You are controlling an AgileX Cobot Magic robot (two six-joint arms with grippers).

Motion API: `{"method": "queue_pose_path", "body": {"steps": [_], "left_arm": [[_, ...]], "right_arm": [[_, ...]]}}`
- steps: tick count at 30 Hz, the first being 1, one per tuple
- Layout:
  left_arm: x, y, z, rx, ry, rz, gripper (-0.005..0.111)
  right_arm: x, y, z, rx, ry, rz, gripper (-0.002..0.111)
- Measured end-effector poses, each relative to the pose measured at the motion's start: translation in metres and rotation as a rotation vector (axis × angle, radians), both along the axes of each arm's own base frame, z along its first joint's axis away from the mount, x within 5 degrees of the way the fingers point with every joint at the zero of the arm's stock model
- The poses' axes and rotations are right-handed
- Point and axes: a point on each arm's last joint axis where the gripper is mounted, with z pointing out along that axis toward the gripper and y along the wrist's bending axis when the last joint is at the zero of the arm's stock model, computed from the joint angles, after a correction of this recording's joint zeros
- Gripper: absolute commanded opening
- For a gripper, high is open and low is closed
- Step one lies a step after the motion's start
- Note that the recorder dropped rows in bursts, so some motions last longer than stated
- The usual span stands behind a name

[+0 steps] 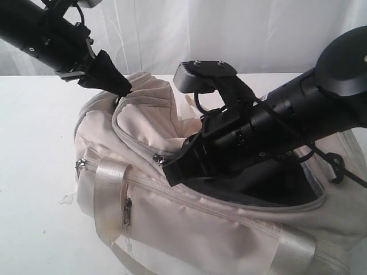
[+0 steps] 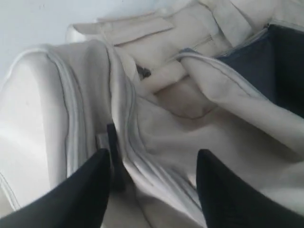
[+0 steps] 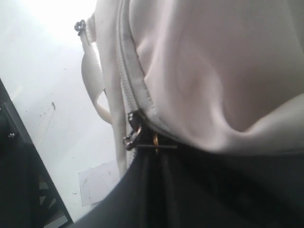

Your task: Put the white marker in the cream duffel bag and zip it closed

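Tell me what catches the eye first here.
A big cream bag fills most of the exterior view, its top gaping open on dark lining. The black right gripper lies across that opening, shut, with its tip at the zip pull. The left gripper stands open over the bag's end at the left of that view.

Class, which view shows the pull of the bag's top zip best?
The right wrist view: the zip pull is close up and sharp, at the end of the zip's teeth. The exterior view shows the pull small, just beside the right gripper. The left wrist view does not clearly show it.
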Motion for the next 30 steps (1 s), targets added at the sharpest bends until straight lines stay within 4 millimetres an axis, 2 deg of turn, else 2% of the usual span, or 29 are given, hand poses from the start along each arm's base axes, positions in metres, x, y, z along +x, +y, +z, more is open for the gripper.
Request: {"method": "queue_pose_path", "body": {"steps": [3,9,13,18,30], "left_arm": [[-0.021,0.005,0.011,0.022,0.117,0.034,0.064],[-0.048,0.008,0.034,-0.019,0.172,0.106,0.064],[-0.052,0.005,0.013,-0.082,0.240,0.141,0.064],[-0.053,-0.002,-0.002,-0.167,0.248,0.137,0.064],[-0.045,-0.021,-0.018,-0.158,0.227,0.130,0.064]], "right_arm": [[0.001,0.000,0.000,0.000,-0.007,-0.005,0.000],[0.001,0.000,0.000,0.001,-0.013,-0.010,0.000],[0.003,0.000,0.001,0.003,-0.027,-0.019,0.000],[0.003,0.000,0.001,0.000,-0.041,-0.011,0.000],[0.004,0.000,0.001,0.003,-0.044,-0.016,0.000]]}}
